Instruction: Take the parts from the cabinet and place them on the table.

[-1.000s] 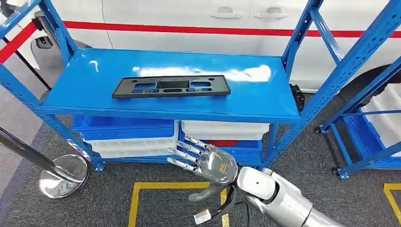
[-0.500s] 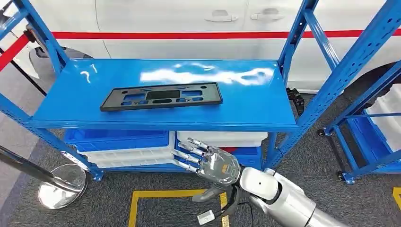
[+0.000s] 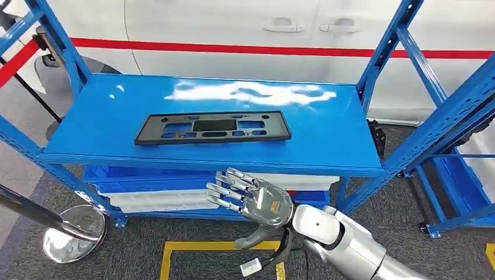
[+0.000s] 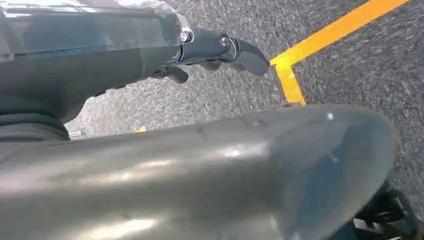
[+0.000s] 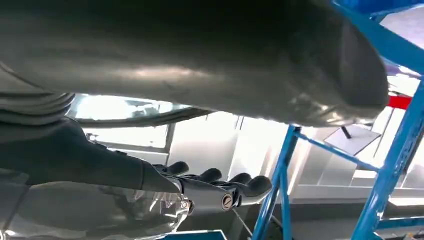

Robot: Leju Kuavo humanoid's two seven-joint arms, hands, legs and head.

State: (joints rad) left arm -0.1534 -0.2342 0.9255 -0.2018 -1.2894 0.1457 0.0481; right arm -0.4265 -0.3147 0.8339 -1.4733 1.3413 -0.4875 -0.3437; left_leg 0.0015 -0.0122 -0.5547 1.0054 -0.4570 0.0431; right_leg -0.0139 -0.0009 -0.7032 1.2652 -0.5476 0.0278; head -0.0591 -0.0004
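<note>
Black plastic is what we are after: a flat, cut-out panel part (image 3: 213, 128) lies on the blue top shelf (image 3: 327, 134) of the cabinet, nearer the shelf's front edge and a little left of its middle, with nothing touching it. We judge this to be the approach step, with the grasp not yet made and no table in sight.

Our right hand (image 3: 251, 198) hangs in front of the cabinet, below the shelf's front lip and level with the white and blue bins (image 3: 152, 195) on the lower tier. Its fingers are spread and extended toward the rack, holding nothing; the right wrist view shows the same dark fingers (image 5: 215, 176) stretched out in a row against the blue uprights. Hand and part are well apart, the hand lower and slightly right of the panel's middle.

Our left hand (image 4: 220, 52) appears in its own wrist view over grey carpet and a yellow floor line (image 4: 295, 75). It carries nothing that we can see, and the fingers look loosely bent, but we cannot tell for certain whether they are apart or closed.

Next, in our judgement, the right hand must rise above the shelf edge, reach forward over the panel and close on its near long edge. The part is thin and flat against the shelf, so getting fingers under it may be awkward.
</note>
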